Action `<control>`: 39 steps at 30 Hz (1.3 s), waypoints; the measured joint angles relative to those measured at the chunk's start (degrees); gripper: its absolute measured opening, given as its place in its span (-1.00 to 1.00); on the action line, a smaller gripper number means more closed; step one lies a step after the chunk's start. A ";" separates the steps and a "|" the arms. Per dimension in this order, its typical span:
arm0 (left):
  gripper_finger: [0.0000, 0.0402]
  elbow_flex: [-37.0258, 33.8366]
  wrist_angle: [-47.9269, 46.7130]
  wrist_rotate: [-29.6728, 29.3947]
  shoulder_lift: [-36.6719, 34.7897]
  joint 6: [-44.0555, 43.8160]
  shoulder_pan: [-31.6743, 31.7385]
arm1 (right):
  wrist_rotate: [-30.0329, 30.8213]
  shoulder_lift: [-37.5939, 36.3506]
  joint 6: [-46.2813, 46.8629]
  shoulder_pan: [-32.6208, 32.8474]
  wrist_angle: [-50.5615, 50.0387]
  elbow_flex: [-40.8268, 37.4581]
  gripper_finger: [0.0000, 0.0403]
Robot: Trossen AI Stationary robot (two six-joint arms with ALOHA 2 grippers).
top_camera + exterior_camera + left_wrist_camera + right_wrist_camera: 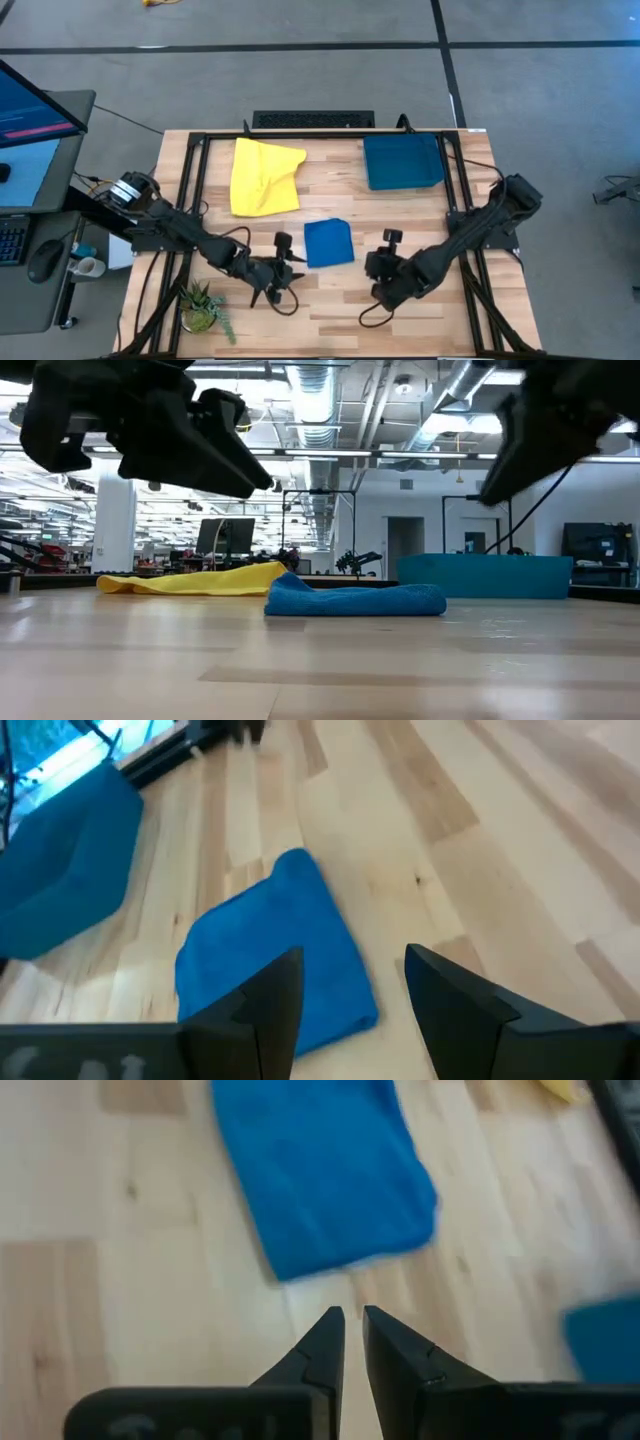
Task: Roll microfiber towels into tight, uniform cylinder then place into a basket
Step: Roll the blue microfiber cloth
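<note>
Left gripper (pixel 352 990) hovers above the wooden table (pixel 330 305) with its fingers spread apart and empty, just beside the near-left edge of the folded blue towel (pixel 328 242); right gripper (pixel 352 1342) hovers on the opposite side of that towel with its fingers nearly together, a narrow gap between the tips, holding nothing. Blue towel lies flat near the table centre, between the two grippers and touching neither. Yellow towel (pixel 264 176) lies crumpled at the far left, and the teal basket (pixel 402 162) stands at the far right, well apart from both towels.
</note>
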 joint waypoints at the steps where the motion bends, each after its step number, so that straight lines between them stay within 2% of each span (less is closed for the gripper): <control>1: -0.16 0.01 -0.13 0.26 0.37 -0.11 0.12 | -0.25 -0.53 -1.15 -0.09 3.82 -1.94 -0.68; 5: -0.16 0.01 0.31 0.47 4.61 -0.23 1.32 | -0.68 -1.90 -7.23 -1.49 16.82 -7.79 -0.68; 8: -0.16 0.01 3.86 0.52 8.80 0.88 1.90 | -0.82 -1.44 -11.59 -2.51 22.30 -8.91 -0.68; 11: -0.16 0.58 5.51 0.64 12.09 3.13 2.27 | -1.12 -1.39 -13.33 -3.16 24.45 -8.89 -0.68; 18: -0.16 0.82 7.17 1.45 13.67 3.04 3.15 | -3.55 -1.39 -13.33 -4.88 26.67 -8.87 -0.68; 26: -0.16 0.95 11.55 6.39 17.28 1.63 5.88 | -6.35 -1.31 -13.27 -6.14 28.54 -8.87 -0.62; 31: -0.16 1.10 11.66 6.96 18.14 0.26 7.07 | -8.00 1.93 -13.42 -6.13 29.70 -8.80 -0.50; 39: -0.16 1.08 10.73 4.80 17.98 0.34 6.91 | -8.32 10.44 -18.25 -8.08 31.97 -8.78 -0.34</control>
